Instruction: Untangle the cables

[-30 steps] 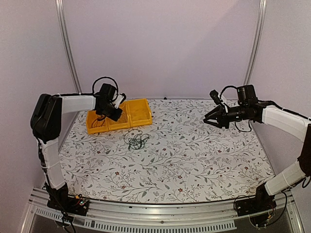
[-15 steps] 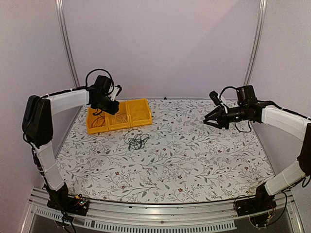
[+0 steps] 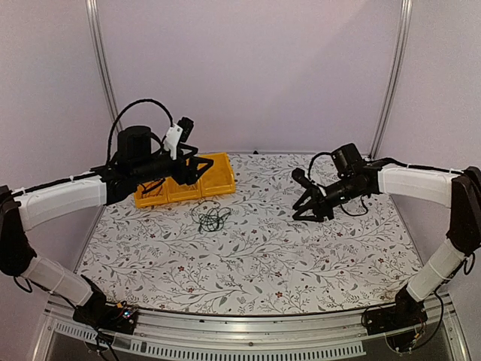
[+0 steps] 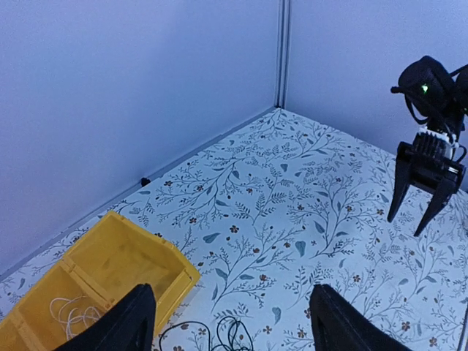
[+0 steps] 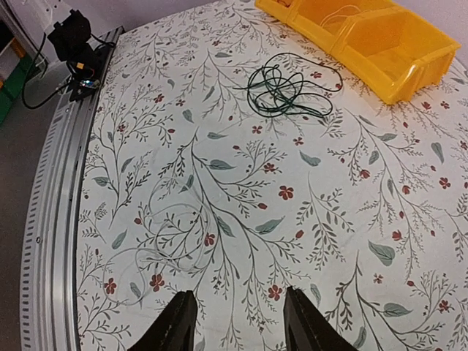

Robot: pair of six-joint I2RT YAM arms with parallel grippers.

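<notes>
A loose tangle of thin black cables (image 3: 210, 218) lies on the floral cloth just in front of the yellow bins (image 3: 218, 174); the right wrist view shows this tangle (image 5: 287, 91) at the top. A whitish cable (image 5: 175, 227) lies in faint loops on the cloth close ahead of my right gripper (image 5: 239, 292), which is open and empty. Another whitish cable (image 4: 72, 311) is coiled inside a bin compartment (image 4: 117, 256). My left gripper (image 4: 230, 292) hangs open and empty above the bins' right end, with black cable loops (image 4: 223, 335) below it.
The row of yellow bins (image 5: 365, 33) stands at the back left, near the wall. My right gripper (image 3: 303, 213) hovers right of centre and shows as two dark fingers (image 4: 401, 191) in the left wrist view. A metal rail (image 5: 55, 219) runs along the table's near edge.
My left gripper has opened, risen from the bin and swung right over the bins' front. My right gripper has moved left toward the table's centre and opened a little wider.
</notes>
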